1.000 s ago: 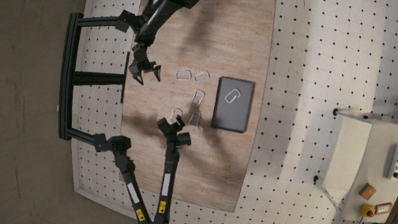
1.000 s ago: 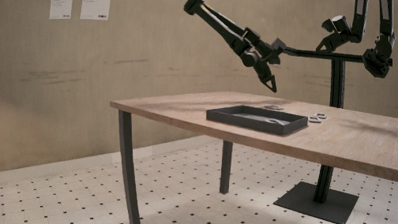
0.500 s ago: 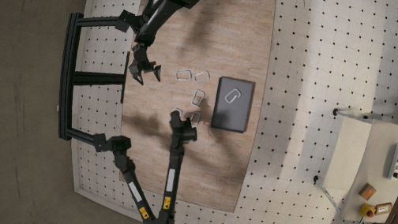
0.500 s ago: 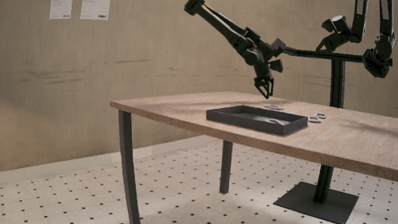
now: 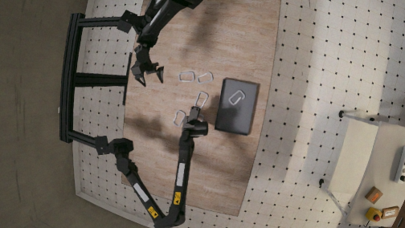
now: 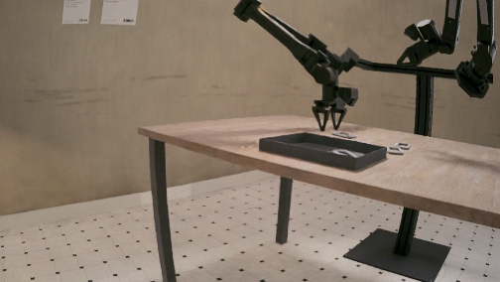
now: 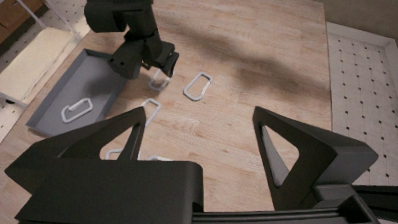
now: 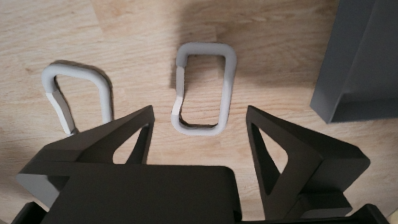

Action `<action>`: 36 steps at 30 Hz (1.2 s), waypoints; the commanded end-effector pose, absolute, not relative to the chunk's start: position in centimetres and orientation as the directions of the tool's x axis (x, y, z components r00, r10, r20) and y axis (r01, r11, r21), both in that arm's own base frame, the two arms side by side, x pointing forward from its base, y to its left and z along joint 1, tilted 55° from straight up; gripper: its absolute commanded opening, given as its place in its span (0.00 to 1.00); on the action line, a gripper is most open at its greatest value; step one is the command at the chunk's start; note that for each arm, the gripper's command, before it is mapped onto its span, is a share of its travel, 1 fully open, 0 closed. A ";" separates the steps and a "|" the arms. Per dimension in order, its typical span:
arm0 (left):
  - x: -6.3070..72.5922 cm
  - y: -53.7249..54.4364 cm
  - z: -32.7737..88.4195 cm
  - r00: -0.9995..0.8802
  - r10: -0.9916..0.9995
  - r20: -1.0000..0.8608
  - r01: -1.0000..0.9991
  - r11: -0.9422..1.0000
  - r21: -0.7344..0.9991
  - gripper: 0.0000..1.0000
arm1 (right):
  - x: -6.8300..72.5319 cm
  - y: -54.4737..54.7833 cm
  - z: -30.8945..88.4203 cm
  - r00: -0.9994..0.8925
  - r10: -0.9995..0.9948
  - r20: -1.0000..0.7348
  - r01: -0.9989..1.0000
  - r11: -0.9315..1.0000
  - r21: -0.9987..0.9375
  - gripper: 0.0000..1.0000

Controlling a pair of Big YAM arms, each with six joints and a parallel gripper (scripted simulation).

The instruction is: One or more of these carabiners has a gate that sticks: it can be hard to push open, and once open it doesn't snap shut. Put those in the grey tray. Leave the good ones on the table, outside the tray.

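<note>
Right pincer (image 5: 195, 112) (image 6: 329, 129) (image 7: 169, 69) (image 8: 200, 107) mostly open, holding nothing. Carabiner (image 7: 152, 86) (image 8: 228, 90) flat on table (image 5: 225, 173) (image 6: 218, 141) (image 7: 240, 45) (image 8: 280, 30), just ahead of fingertip gap, near grey tray (image 5: 240, 83) (image 6: 322, 158) (image 7: 72, 87) (image 8: 342, 60). Left pincer (image 5: 153, 83) (image 7: 199, 108) wide open, empty.

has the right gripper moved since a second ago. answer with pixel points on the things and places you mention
Yes. In the top view, the right gripper (image 5: 195, 107) (image 6: 329, 129) (image 7: 160, 73) (image 8: 200, 111) has moved closer to the grey tray (image 5: 235, 122) (image 6: 308, 153) (image 7: 75, 95) (image 8: 345, 60), which sits where it was.
</note>
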State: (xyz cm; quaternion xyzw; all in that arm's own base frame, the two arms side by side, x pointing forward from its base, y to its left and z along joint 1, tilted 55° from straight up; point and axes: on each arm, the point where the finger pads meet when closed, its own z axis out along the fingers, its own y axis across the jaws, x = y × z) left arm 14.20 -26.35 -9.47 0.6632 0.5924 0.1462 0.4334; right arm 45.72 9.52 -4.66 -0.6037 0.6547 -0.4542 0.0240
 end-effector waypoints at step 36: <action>14.4 -26.6 -9.4 0.245 0.911 -0.332 0.660 0.094 0.746 1.00 | 47.5 8.2 -5.9 -0.294 -0.811 0.506 -0.759 -0.123 -0.639 0.44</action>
